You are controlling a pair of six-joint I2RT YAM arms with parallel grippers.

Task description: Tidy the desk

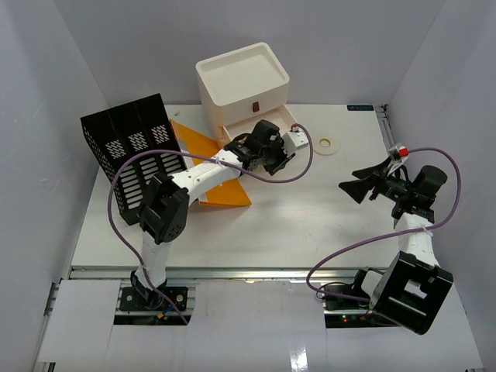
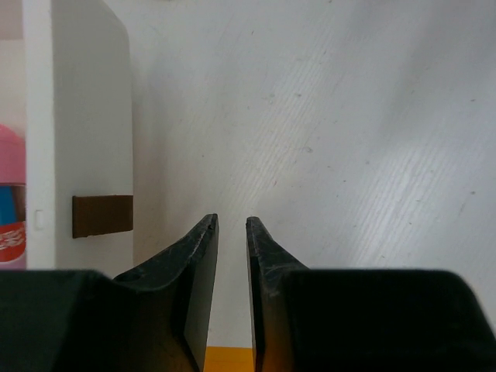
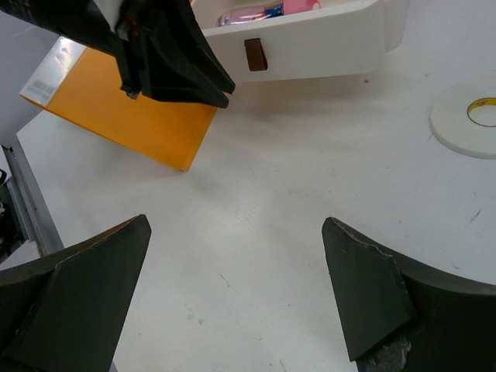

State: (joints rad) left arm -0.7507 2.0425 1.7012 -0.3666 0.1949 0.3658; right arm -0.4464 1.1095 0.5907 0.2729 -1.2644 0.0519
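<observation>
Desk (image 1: 256,236) spreads under both arms; left gripper (image 2: 232,226) is nearly pinched together on nothing, the open drawer (image 2: 77,116) just beside it, so it's the nearer arm. Right gripper (image 3: 236,267) hangs spread wide, well apart

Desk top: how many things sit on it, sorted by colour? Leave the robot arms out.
Black: 1, the mesh file rack
Orange: 1, the envelope
Cream: 1, the drawer box
White: 1, the tape roll
Total on the desk: 4
</observation>
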